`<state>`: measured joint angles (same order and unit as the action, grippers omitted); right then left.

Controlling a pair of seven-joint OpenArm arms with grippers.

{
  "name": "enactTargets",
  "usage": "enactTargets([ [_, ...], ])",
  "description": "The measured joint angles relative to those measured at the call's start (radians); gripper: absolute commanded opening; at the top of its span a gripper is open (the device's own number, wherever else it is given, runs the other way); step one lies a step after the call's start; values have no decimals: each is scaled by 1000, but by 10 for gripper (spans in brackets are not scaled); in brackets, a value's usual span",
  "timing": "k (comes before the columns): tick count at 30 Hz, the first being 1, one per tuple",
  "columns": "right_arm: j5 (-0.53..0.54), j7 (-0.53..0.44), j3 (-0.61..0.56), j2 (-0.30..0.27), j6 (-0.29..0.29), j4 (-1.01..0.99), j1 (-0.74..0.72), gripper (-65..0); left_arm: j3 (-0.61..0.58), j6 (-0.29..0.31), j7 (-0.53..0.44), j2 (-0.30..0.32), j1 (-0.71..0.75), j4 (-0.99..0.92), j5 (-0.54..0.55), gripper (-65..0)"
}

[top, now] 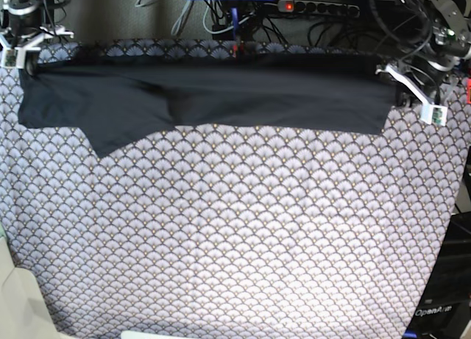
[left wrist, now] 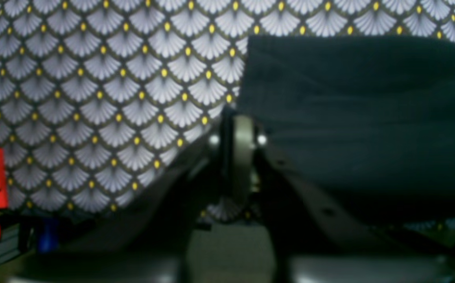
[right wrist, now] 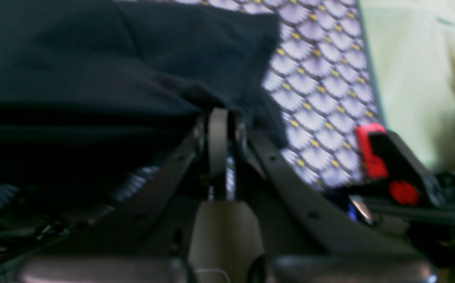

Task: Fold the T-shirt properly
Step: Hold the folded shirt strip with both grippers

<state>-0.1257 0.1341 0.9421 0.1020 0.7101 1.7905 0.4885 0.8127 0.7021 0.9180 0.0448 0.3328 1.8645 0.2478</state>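
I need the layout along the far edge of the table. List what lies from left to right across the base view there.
right gripper → black T-shirt stretched across the patterned cloth → left gripper

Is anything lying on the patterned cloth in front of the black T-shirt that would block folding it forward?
Nothing visible does. The black soft cloth T-shirt lies stretched along the far edge, and the grey scallop-patterned cloth in front of it shows no objects.
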Motion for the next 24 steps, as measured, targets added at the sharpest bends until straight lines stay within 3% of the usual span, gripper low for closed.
enactTargets([
  [3, 0, 3, 4, -2, 0, 0, -1, -650, 0, -2, 6, 1, 27, 0, 4, -486],
  [22, 0, 3, 4, 1, 0, 0, -2, -650, 4, -2, -2, -36, 20, -4, -41, -483],
  [24, 0, 3, 1, 1, 0, 0, 5, -623, 4, -2, 2, -37, 8, -5, -44, -483],
])
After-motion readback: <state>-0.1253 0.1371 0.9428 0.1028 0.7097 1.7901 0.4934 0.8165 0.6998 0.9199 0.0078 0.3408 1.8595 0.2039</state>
